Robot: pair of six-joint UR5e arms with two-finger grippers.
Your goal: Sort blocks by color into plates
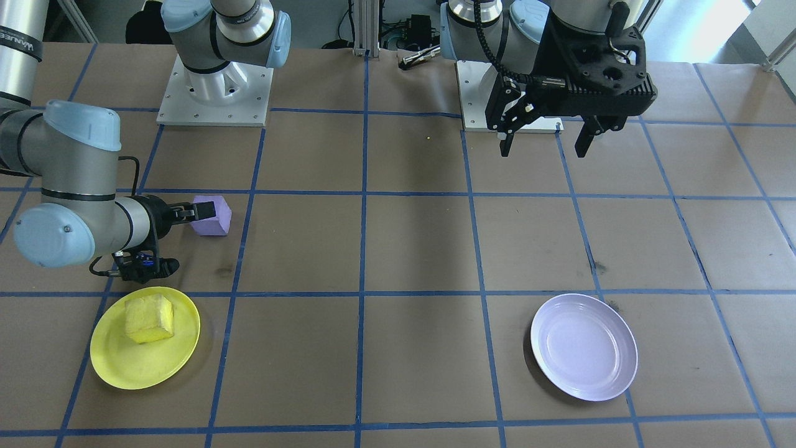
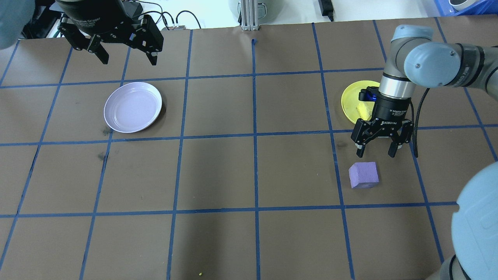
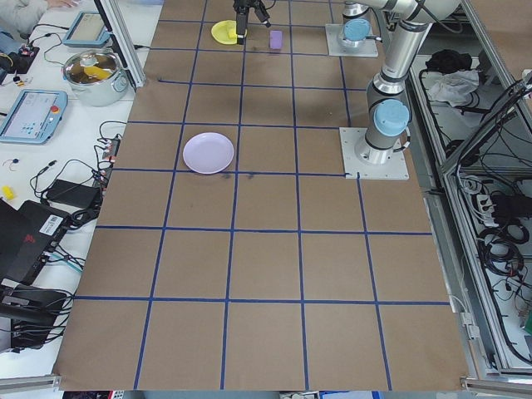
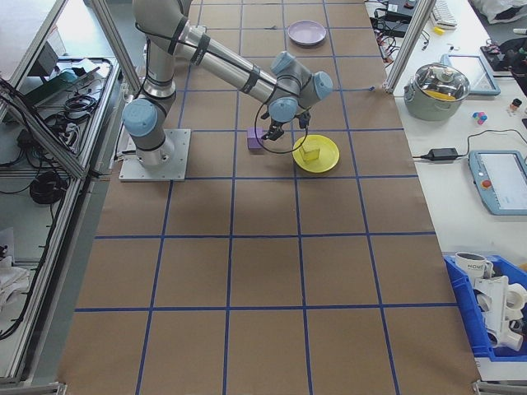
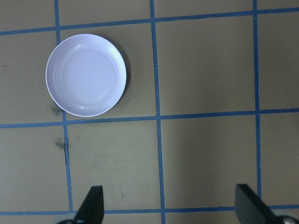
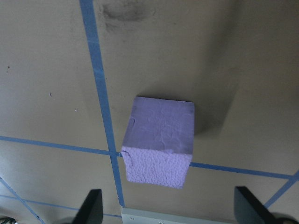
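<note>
The right gripper, marked "ROBOTIQ", hangs released over the purple block in the table's right half; the yellow block lies in the yellow plate. The left gripper, lettered "Adaptive Gripper", is spread beyond the lavender plate

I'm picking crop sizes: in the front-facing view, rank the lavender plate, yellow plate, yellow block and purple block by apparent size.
1. lavender plate and yellow plate: look alike, no ranking.
2. yellow block.
3. purple block, partly hidden by the right tool.
</note>
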